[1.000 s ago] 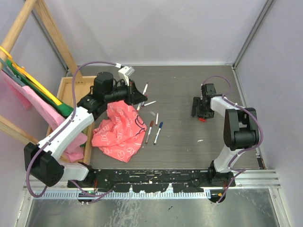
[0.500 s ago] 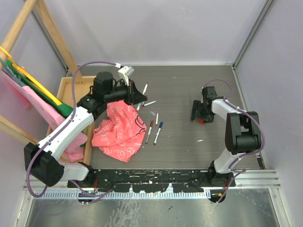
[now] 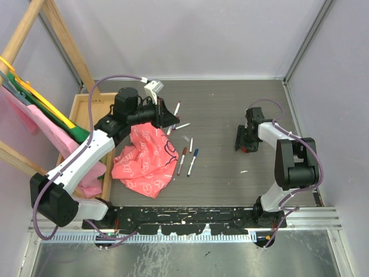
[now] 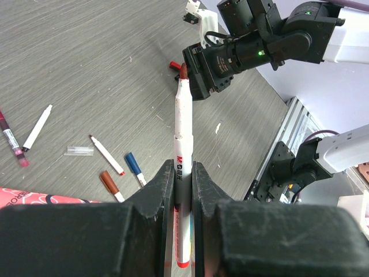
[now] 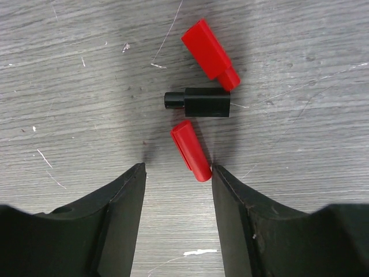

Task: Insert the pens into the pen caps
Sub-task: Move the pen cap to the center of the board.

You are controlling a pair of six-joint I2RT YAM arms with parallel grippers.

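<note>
Narrowing now, your right gripper (image 5: 177, 169) has its jaws still spread around the small red cap (image 5: 190, 149) beside the black cap (image 5: 199, 103). Your left gripper (image 4: 183, 173) pinches a brown-tipped pen (image 4: 182, 127), awaiting capping.

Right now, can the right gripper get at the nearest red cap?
Probably yes: the right gripper hangs open just short of the nearest red cap, nothing between; the black cap lies close behind.

My left fingers (image 4: 155, 196) leave the pen's whole length in view, and the picture's bottom edge cuts them off. The pink cloth (image 4: 34, 197) shows only as a sliver there. From above, my right fingers (image 3: 238, 140) cover the caps (image 3: 245, 149) except for a red speck. I cannot tell whether the small red cap (image 5: 192, 151) touches my right finger.
</note>
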